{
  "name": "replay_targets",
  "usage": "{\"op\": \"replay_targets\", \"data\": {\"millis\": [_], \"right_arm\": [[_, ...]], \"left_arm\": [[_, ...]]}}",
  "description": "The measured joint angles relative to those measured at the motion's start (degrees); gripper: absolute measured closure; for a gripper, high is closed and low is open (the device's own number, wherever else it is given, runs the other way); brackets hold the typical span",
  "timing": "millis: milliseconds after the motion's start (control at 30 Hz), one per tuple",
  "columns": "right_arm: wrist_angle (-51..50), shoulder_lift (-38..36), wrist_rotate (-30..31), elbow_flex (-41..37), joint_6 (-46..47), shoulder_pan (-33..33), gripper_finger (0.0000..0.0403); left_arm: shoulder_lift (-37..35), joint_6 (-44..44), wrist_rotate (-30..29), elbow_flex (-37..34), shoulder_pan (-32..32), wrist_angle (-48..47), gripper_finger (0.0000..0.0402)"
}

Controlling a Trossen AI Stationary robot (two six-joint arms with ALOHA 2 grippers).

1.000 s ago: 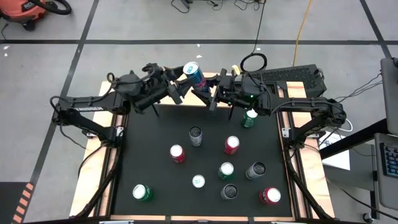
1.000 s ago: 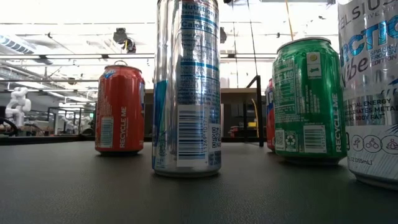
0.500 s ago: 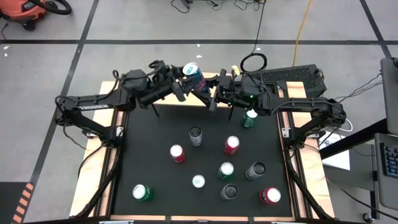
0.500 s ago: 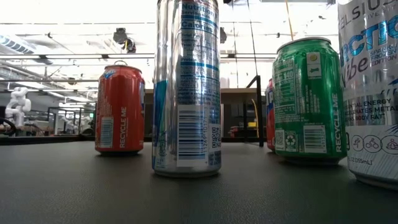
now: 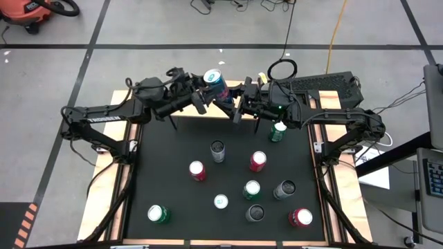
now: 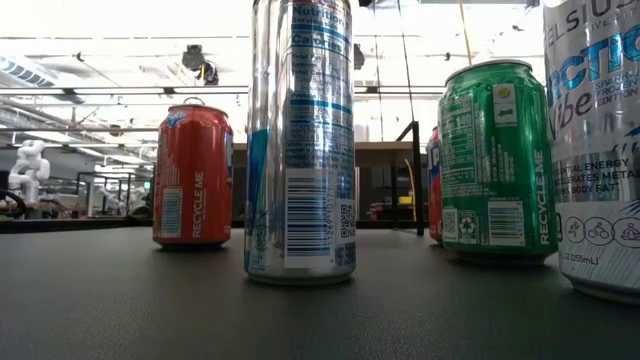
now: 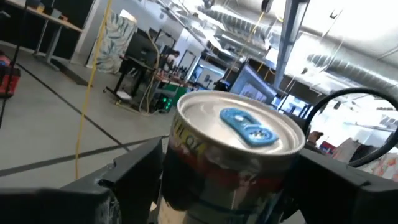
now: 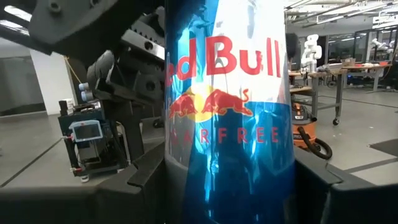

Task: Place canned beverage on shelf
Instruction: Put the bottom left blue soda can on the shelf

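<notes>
The right gripper (image 5: pixel 235 109) is clamping the Red Bull can (image 5: pixel 215 84) above the table's far edge. The left gripper (image 5: pixel 199 99), fingers apart, is flanking it; handover seems underway, needing a firm close.

Robotics lab: a white humanoid robot (image 6: pixel 27 165), exposed ceiling ducts (image 7: pixel 249 25).

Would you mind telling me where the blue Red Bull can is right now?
In the high view the Red Bull can is at the table's far edge, centre, raised between the left gripper and the right gripper, both reaching in around it.
</notes>
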Motion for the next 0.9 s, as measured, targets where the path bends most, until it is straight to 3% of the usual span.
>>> {"op": "replay_targets", "data": {"millis": [633,900], "right_arm": [[-0.4,0.0,0.0,0.1,0.2,0.0,0.0185],[-0.8,0.0,0.0,0.1,0.3,0.0,0.0185]], "left_arm": [[0.0,0.7,-0.1,0.0,0.0,1.3,0.0137],[0.0,0.5,-0.3,0.0,0.0,1.0,0.0141]]}}
